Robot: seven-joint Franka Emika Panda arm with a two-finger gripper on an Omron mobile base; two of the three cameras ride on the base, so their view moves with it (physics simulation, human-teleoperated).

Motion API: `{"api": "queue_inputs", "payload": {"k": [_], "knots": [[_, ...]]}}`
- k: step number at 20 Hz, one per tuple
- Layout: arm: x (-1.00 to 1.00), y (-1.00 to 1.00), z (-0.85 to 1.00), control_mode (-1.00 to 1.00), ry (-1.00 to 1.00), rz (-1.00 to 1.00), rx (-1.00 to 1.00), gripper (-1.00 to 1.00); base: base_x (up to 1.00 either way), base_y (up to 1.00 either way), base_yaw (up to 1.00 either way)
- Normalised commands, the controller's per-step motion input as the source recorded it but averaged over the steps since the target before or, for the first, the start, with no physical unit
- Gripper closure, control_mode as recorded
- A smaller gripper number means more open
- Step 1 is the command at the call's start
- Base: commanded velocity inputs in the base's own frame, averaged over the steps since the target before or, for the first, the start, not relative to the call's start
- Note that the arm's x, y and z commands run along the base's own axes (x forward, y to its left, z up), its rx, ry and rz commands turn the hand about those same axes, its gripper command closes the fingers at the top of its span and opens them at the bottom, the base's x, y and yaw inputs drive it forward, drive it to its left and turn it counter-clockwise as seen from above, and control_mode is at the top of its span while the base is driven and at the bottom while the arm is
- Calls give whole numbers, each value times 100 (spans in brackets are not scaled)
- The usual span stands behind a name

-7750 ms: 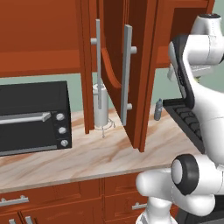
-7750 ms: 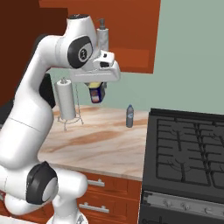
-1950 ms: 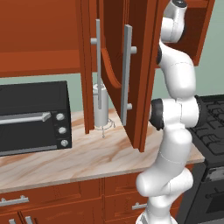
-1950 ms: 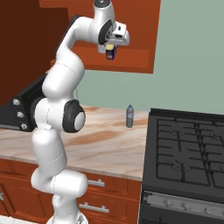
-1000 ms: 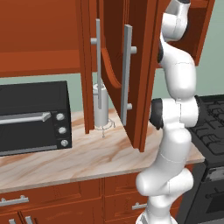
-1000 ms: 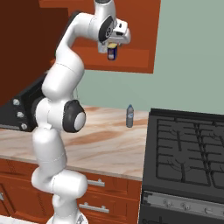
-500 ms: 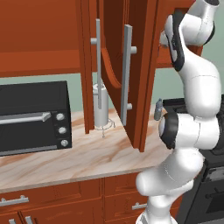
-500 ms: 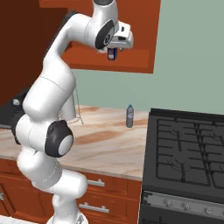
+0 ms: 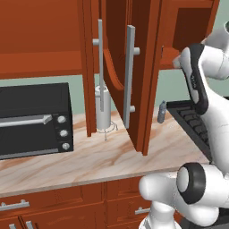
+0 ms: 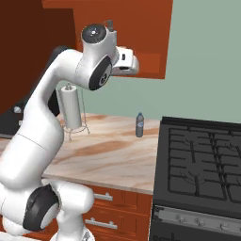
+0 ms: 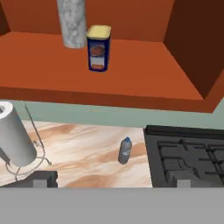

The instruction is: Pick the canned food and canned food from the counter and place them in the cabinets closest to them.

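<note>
From the hand camera I see the dark blue can (image 11: 99,48) with its red-brown and white label and yellow lid standing upright on the floor of the open red-brown cabinet (image 11: 131,83), just right of a grey marbled cylinder (image 11: 73,22) that stands a little deeper in. The can is on its own, nothing touching it. My two dark fingers (image 11: 112,180) sit at the far left and right of the bottom edge, spread wide with nothing between them, well back from the shelf.

Below the cabinet lies the beige marbled table (image 11: 83,153). On it stands a small grey bottle with a blue cap (image 11: 125,150), near the black stove top (image 11: 188,153), and a paper towel roll on a wire stand (image 11: 15,140) to the left.

In the left base view the cabinet door with two long silver bar handles (image 9: 129,76) hangs open over the table, the towel roll (image 9: 103,112) behind it, and a black toaster oven (image 9: 33,118) at the left. In the right base view my arm is folded high, wrist (image 10: 123,61) level with the cabinet bottom
</note>
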Motion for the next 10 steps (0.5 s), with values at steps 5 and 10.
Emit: {"api": "queue_inputs", "payload": {"k": [5, 10], "knots": [[-89, -8, 8, -100, -38, 0, 1, -100, 0, 0, 0], [-81, -6, 19, -100, -33, 0, 7, -100, 0, 0, 0]]}}
